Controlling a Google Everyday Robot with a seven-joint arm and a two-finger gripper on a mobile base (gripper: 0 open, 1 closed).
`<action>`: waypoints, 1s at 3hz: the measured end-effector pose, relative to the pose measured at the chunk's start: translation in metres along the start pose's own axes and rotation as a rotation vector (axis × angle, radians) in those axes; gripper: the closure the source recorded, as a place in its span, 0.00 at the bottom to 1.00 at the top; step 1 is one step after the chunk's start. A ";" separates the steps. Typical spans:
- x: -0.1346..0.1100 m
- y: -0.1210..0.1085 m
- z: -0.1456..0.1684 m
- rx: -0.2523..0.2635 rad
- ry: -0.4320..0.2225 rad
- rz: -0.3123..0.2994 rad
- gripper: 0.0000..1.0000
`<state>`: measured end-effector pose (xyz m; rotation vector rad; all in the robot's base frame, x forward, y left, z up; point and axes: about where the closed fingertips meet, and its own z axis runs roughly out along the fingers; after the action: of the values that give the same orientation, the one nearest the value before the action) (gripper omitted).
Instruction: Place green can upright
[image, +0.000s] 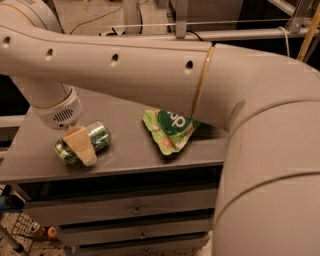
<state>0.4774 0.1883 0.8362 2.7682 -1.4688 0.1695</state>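
Note:
The green can (100, 136) lies on its side near the front left of the grey table top (130, 155). It is shiny green with a silver end facing left. My gripper (82, 148) reaches down from the arm's wrist (57, 112) and is closing around the can's middle. One tan finger (80, 144) crosses the can's front side; the other is hidden behind the can. The can rests low at the table surface, tilted slightly.
A flat green snack bag (171, 130) lies on the table to the right of the can. My large pale arm (165, 75) spans the view above the table. Drawers (135, 210) sit below the table edge. A railing runs behind.

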 end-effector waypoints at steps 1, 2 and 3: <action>-0.001 0.002 0.001 0.004 0.003 0.008 0.47; 0.005 0.001 -0.017 0.056 -0.028 -0.003 0.78; 0.023 -0.001 -0.047 0.141 -0.117 -0.001 0.99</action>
<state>0.4865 0.1723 0.8852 2.9370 -1.5384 0.1166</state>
